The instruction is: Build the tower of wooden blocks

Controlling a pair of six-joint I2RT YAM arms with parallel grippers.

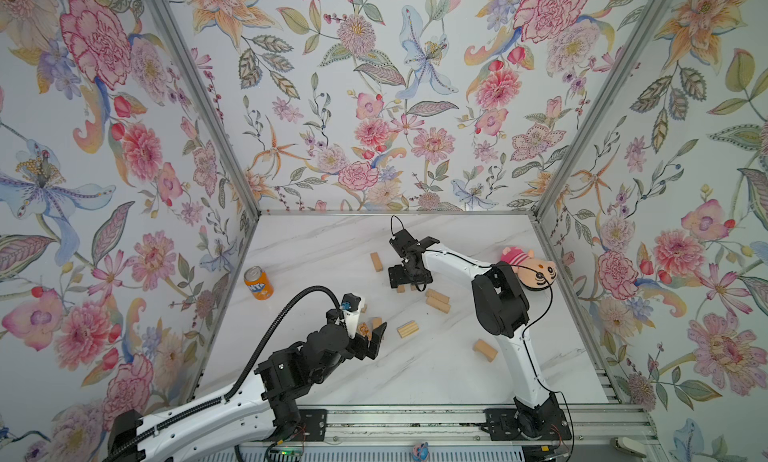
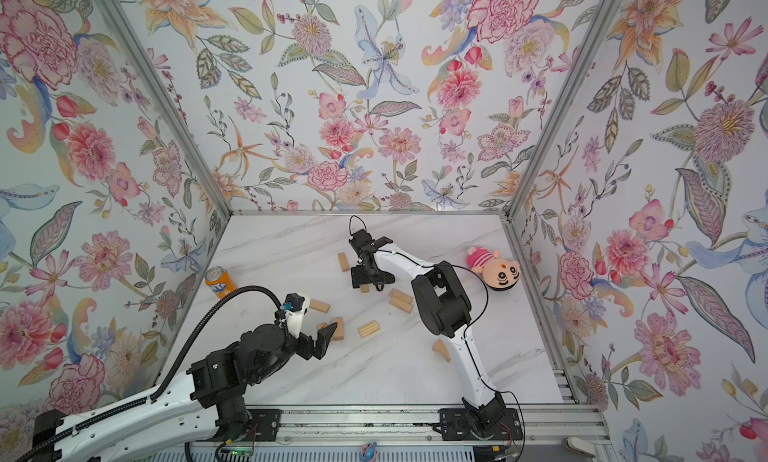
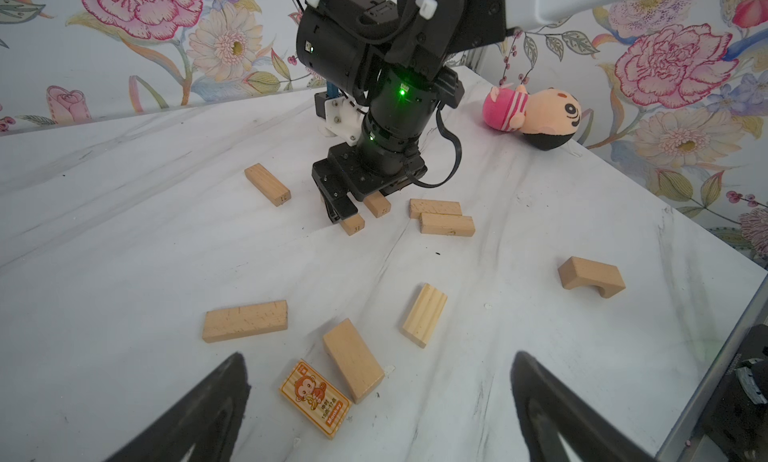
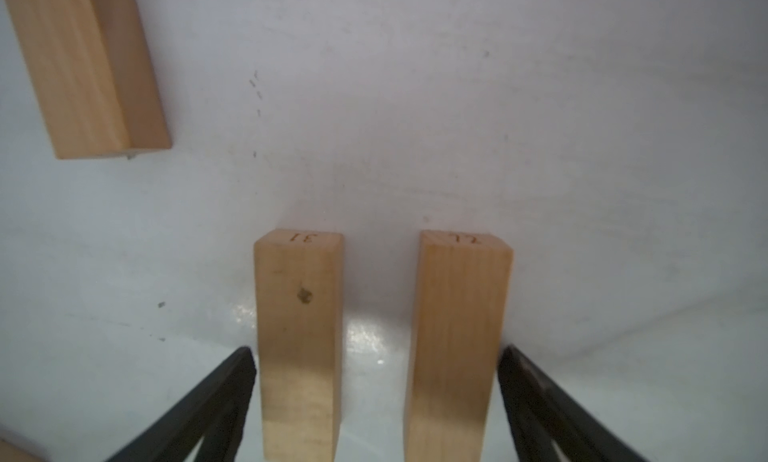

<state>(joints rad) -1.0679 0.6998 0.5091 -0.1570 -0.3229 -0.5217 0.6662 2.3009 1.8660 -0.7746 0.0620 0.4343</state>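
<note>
Straddles with spread right gripper (image 4: pixel 378 348) two smooth pale square-edged wood blocks (image 4: pixel 299 314), parallel, long axes along the jaws, numbered ends outward. Holds left gripper (image 3: pixel 380 356) spread wide.

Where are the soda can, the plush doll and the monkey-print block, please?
soda can (image 1: pixel 258 284), in a top view, on its orange side.
plush doll (image 3: pixel 555 109), left wrist view, on its face.
monkey-print block (image 3: pixel 315 397), left wrist view, on its printed top face.
</note>
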